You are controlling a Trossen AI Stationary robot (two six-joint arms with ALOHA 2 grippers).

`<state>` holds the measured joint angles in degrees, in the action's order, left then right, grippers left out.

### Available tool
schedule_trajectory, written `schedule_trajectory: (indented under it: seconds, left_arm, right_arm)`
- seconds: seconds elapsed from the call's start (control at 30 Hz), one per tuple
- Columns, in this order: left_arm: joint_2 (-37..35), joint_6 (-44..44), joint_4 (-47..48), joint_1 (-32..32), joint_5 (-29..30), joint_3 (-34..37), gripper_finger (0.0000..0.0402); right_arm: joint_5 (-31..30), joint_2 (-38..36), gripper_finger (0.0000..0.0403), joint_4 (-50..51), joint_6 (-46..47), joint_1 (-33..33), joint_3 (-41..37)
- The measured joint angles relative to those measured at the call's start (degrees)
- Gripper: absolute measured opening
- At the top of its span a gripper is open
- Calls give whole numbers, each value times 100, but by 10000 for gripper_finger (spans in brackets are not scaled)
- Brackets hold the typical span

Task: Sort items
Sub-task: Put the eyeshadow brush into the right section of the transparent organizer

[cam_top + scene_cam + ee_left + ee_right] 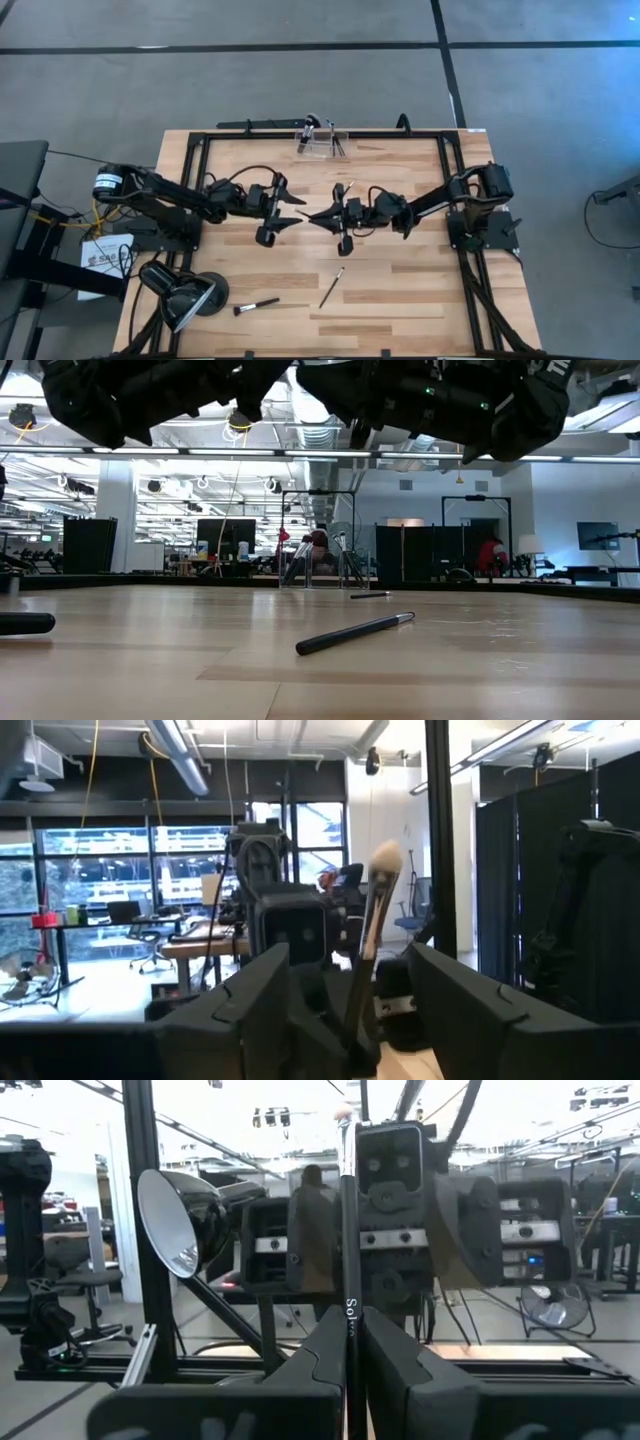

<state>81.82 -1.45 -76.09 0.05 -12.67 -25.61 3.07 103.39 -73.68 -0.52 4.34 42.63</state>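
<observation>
My right gripper [316, 215] hangs over the table's middle, shut on a slim dark makeup brush [346, 1230] that stands upright with its pale bristle tip [384, 862] on top. My left gripper [295, 212] faces it from the left and is open. Its fingers [250, 1010] stand on either side of the brush's handle [358, 990] without touching it. Three more brushes lie flat on the table: one near the middle front [332, 287], one with a white tip front left [257, 305], and one behind the grippers [345, 190]. My right gripper pinches the brush's dark handle [350, 1315] between its two fingers, low on the handle, where white lettering is printed. The fingers come about level from the table's right and lie across the handle. The brush stands upright, bristles up, lifted clear of the table.
A clear holder [320, 140] with several brushes stands at the table's far edge. A black desk lamp with a round head [185, 295] sits at the front left corner. A black frame [455, 190] runs around the wooden tabletop.
</observation>
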Motion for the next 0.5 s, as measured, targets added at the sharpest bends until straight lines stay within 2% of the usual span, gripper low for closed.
schedule_trajectory:
  seconds: [0.3,0.5]
  left_arm:
    - [0,-26,17,-3,8,-74,161]
    - [0,-274,133,-2,121,-74,107]
  right_arm:
    - [-4,0,8,214,-104,-36,0]
    - [-31,-2,8,209,-100,-38,0]
